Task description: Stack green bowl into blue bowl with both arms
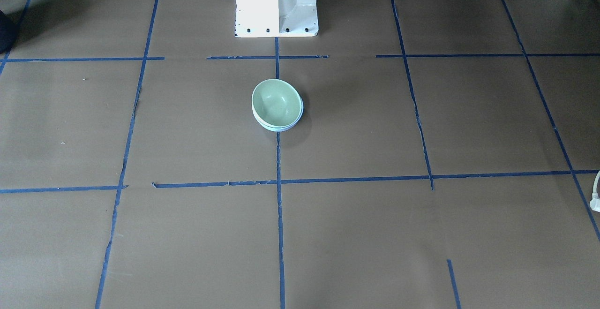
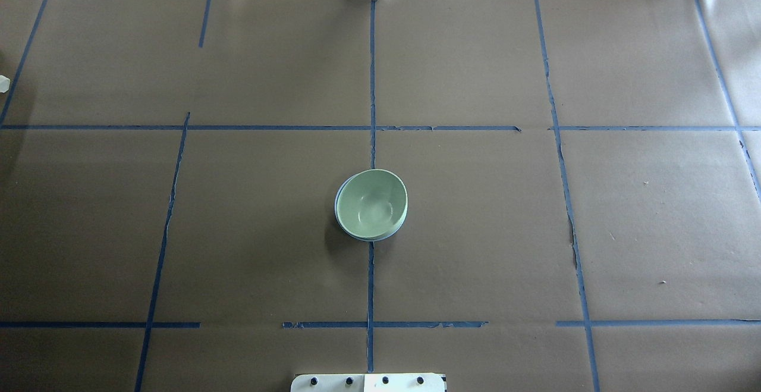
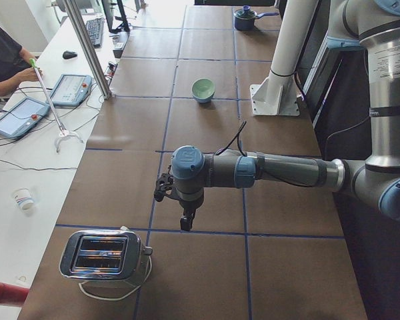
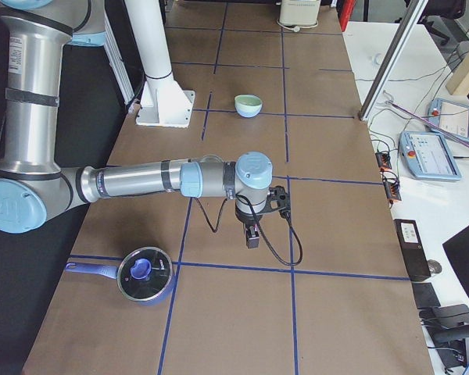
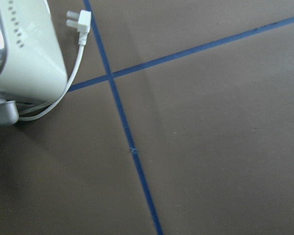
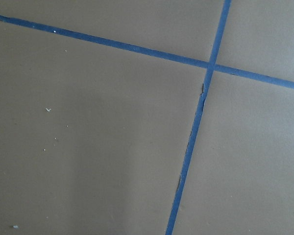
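Where the toaster stands: a chrome-topped toaster sits at the left end of the table, with its white plug lying on the brown paper beside it.
Left gripper: we see the left gripper pointing down over a blue tape line, at the toaster's 2 o'clock in the left side view, near it but not touching. From that view alone we cannot tell whether its fingers are spread or closed.
Green bowl: the green bowl sits nested inside the blue one at the table's middle, over the centre tape line. It is tilted rather than level, and from overhead its outer wall shows toward 3 o'clock.
Blue bowl: the blue bowl is underneath. From overhead we see only a thin crescent of its rim, from 6 to 9 o'clock.
Pedestal: the white pedestal is at the bowls' 6 o'clock from overhead, well apart from them.
Right gripper: the right gripper points down near a tape crossing, with the bowls far off at its 12 o'clock in the right side view. We cannot tell how wide its jaws stand.
Pot: a lidded pot with a blue knob is at that gripper's 8 o'clock, apart from it.
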Motion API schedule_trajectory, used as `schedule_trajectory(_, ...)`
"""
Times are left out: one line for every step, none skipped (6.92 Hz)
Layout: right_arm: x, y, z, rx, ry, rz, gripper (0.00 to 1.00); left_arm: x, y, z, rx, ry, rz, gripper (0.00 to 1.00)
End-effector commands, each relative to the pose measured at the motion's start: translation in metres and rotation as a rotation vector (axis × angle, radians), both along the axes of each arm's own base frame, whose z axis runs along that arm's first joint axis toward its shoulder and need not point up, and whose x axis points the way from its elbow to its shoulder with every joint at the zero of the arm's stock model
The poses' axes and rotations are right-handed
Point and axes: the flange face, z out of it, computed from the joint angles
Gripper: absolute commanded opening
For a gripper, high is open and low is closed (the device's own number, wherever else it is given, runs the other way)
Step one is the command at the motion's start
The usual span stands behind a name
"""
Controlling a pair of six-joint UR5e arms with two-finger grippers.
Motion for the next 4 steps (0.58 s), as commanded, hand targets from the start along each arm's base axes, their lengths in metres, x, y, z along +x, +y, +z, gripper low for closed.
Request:
schedule_trajectory(0.0026, 0.0021, 0.0029, -0.012, 0.002, 0.003, 1.00, 0.0028, 0.0010, -0.0008, -0.050, 0.045, -0.048, 1.00)
schedule_trajectory(0.0026, 0.0014, 0.0030, -0.015, 0.002, 0.006, 1.00, 0.0022, 0.0008, -0.0045, -0.039, 0.036, -0.046, 1.00)
schedule_trajectory(0.0019, 0.0006, 0.0014, -0.012, 0.002, 0.006, 1.00, 0.0022, 0.0067, -0.0034, -0.041, 0.045, -0.046, 1.00)
schedule_trajectory(0.0018, -0.0008, 0.0015, -0.010, 0.002, 0.006, 1.00, 0.0017, 0.0098, -0.0064, -0.037, 0.047, -0.047, 1.00)
